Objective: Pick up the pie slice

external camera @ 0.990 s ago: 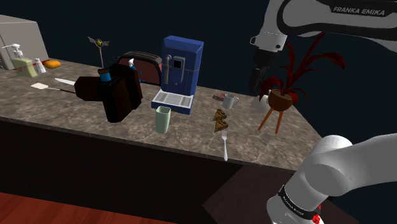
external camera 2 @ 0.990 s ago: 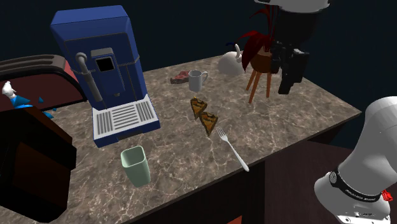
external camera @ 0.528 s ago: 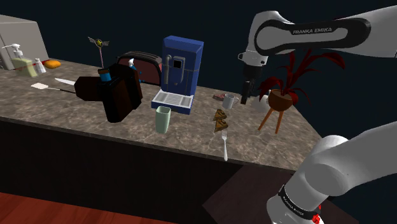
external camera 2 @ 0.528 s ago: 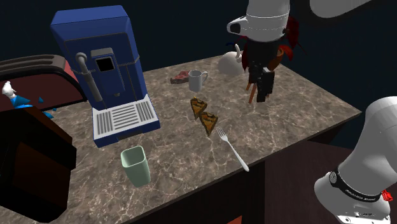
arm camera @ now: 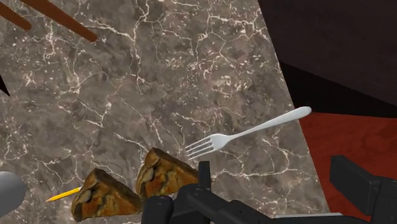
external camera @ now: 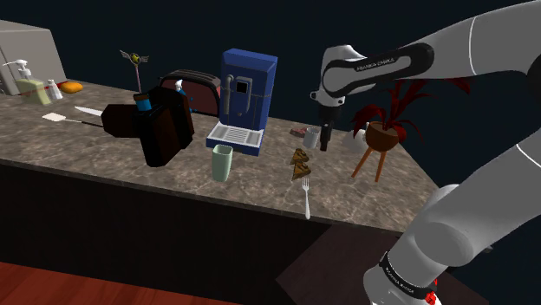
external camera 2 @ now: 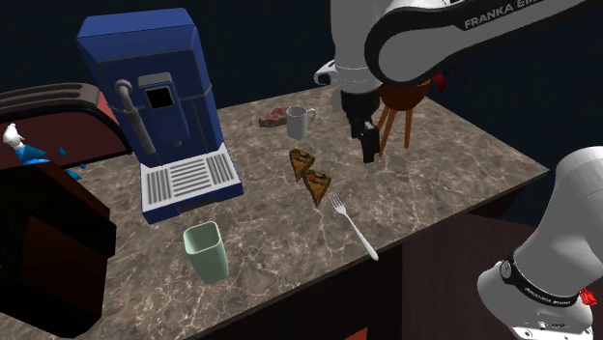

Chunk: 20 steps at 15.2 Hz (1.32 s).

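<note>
Bare worktop (external camera 2: 440, 184) surrounds the gripper (external camera 2: 368, 155), and the air above the front pie slice (external camera 2: 317, 184) and the rear pie slice (external camera 2: 301, 160) is free. A fork (external camera 2: 353, 225) lies just beside the front slice. A mug (external camera 2: 299, 123) stands near the rear one. A potted plant (external camera: 384, 137) on its legged stand rises close by the gripper. The coffee machine (external camera 2: 159, 106) and green cup (external camera 2: 206, 251) stand near each other.

The gripper (external camera: 325, 139) covers one side of the mug (external camera: 309, 138) in the shoulder view. In the wrist view the plant stand's legs (arm camera: 63, 18) run off the edge, black gripper parts hide the lower rim of the nearer pie slice (arm camera: 164, 175), and an orange sliver (arm camera: 62, 193) near it is too small to name. The arm (external camera 2: 406, 43) hides many of the plant's leaves.
</note>
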Each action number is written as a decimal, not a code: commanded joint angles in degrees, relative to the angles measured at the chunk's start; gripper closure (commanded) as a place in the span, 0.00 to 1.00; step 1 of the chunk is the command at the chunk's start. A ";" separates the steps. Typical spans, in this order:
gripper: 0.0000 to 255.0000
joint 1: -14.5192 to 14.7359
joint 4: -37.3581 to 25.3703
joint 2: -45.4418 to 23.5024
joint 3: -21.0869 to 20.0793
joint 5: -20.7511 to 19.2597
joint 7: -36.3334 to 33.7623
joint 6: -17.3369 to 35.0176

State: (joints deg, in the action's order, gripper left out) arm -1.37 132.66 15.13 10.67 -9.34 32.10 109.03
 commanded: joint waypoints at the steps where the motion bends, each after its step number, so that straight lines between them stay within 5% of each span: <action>1: 0.00 -0.15 -1.02 -4.10 0.79 -0.68 2.28 2.41; 16: 0.00 -3.48 -18.86 -37.75 2.85 -3.12 17.10 14.04; 20: 0.00 -3.88 -19.93 -41.05 2.67 -3.13 17.39 16.06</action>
State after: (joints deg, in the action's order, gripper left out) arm -5.15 112.95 -25.07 13.38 -12.50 49.45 124.47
